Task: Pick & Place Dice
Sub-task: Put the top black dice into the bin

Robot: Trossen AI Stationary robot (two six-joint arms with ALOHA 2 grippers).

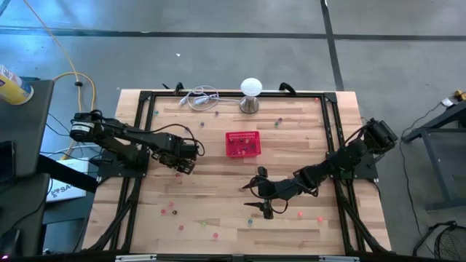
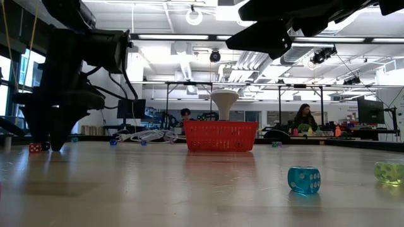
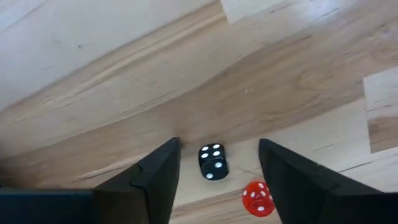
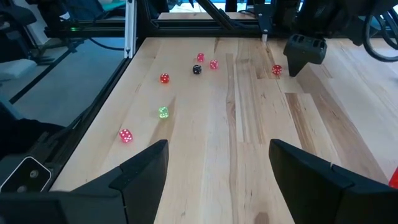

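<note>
Small dice in mixed colours lie scattered on the wooden table (image 1: 218,196). My left gripper (image 3: 219,143) points down at the table's left side, open, with one finger on either side of a black die (image 3: 212,162) and touching neither face. A red die (image 3: 257,199) lies close beside one finger. The low view shows this gripper (image 2: 52,135) just above the tabletop, next to that red die (image 2: 35,147). My right gripper (image 4: 217,146) hangs open above the near right part of the table (image 1: 256,193), holding nothing. A red mesh basket (image 1: 242,143) stands at mid-table.
A white funnel-shaped object (image 1: 250,93) and a white cable (image 1: 198,97) sit at the far edge. A black frame (image 1: 331,124) runs around the table. Loose dice lie ahead of the right gripper: red (image 4: 164,78), green (image 4: 163,112), black (image 4: 196,70). A blue die (image 2: 303,179) lies near the front.
</note>
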